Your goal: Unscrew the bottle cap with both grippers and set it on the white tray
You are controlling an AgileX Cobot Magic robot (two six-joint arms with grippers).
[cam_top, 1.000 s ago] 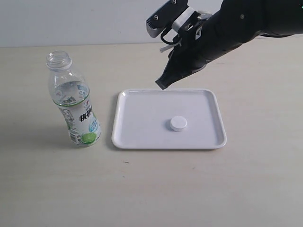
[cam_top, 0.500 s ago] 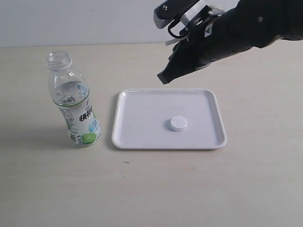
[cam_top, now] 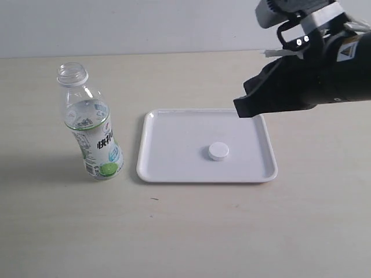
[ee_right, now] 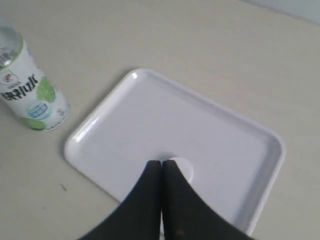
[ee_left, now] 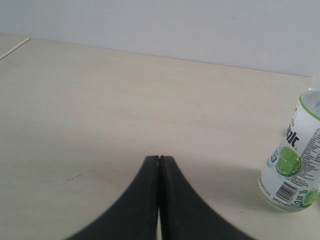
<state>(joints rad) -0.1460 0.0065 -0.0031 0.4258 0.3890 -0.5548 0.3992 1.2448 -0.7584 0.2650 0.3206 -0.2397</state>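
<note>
OK, we read the task as done. The bottle cap [cam_top: 218, 151] lies flat inside the white tray [cam_top: 174, 169], a touch toward 4 o'clock of the tray centre and clear of every rim. The bottle [cam_top: 91, 127] stands upright and uncapped on the desk [cam_top: 232, 231], just off the tray's 9 o'clock edge and not touching it.

The right pincer [cam_top: 242, 109] hangs above the tray's 1 o'clock corner, jaws pressed together, nothing between them. Its wrist view puts the tips over the cap's near edge, well above it. The left pincer [ee_left: 159, 159] is out of the exterior view. Its own camera shows both jaws pressed together and empty over bare desk, with the bottle near but apart.

Risks we see from here:
1. If the right arm moves off low, it could clip the far rim. The tray is light and glossy, so it would slide, and the low rim may not keep the cap in.
2. If the left arm sweeps toward the bottle, it tips: tall, narrow, open neck. We cannot tell how much liquid is inside, so we assume a spill.
3. If the bottle falls toward 3 o'clock, it hits the tray and knocks the cap.

We suggest both arms lift straight up before any sideways travel.
</note>
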